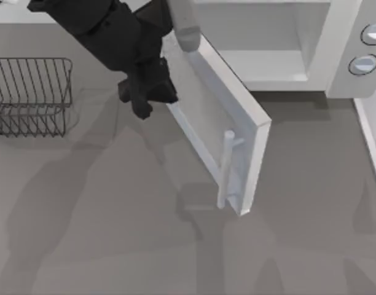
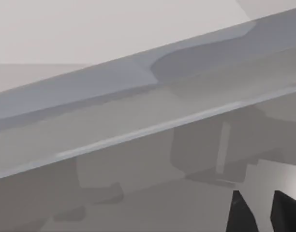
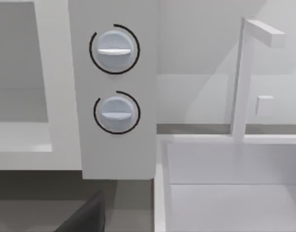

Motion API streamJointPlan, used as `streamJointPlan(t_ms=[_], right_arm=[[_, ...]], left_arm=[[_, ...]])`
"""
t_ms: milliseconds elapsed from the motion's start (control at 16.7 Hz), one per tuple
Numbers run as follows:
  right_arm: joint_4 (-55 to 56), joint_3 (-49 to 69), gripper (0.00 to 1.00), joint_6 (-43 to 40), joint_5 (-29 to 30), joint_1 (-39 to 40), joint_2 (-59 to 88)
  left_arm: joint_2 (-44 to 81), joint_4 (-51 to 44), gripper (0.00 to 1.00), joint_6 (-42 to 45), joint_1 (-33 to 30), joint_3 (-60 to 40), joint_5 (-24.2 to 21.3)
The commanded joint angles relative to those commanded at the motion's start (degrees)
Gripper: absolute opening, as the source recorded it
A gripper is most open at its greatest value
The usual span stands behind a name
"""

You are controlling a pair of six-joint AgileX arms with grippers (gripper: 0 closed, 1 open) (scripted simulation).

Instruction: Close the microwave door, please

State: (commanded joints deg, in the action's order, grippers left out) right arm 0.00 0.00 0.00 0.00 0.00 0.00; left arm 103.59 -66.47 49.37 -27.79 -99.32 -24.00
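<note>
Flat white microwave door (image 1: 228, 123), ajar

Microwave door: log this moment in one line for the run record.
microwave door: part open, swung out | left tool: at door's outer face near hinge side | microwave: cavity exposed | step: closing not done

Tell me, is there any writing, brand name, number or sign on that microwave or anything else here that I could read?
None: no readable text in any view.
The microwave is plain white, with no brand.
Its two knobs carry only a dark arc around each, no numbers or words.
The microwave door and its handle are unmarked.
The wire rack and the table bear no labels.
</note>
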Motion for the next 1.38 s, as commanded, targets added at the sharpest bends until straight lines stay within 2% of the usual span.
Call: streamJointPlan(t_ms=[600,1380], right_arm=[[0.00,0.00,1.00,0.00,0.00,0.00,0.00],[0.00,0.00,1.00,0.00,0.00,0.00,0.00]], left_arm=[[0.12,0.02,0.00,-0.12,-0.06,-0.15,0.03],[3.46,1.02,0.00,-5.02,-4.59,-4.10,1.56]])
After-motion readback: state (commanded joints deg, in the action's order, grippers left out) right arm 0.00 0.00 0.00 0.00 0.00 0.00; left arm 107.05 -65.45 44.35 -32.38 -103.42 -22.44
